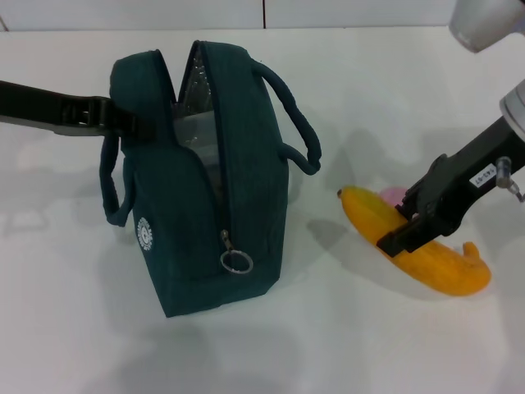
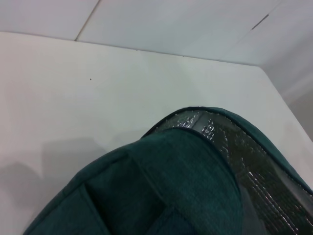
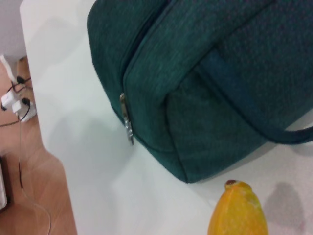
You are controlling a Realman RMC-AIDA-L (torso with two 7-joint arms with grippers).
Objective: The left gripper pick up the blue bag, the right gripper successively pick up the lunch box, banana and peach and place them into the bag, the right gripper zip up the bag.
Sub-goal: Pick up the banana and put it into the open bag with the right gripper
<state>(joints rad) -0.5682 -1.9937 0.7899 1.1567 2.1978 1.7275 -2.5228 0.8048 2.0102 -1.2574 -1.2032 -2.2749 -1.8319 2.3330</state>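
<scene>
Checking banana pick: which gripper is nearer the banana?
Right. The right gripper is down on the banana, fingers astride its middle. The left gripper is at the far side of the blue bag, which stands between.

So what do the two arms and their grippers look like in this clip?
The left gripper is all black, a flat claw on a black arm with a grey patch near the wrist. The right gripper is a black, blocky claw carrying a small white label with printed characters, mounted on a silver cylindrical arm with a thin clear cable beside it.
</scene>
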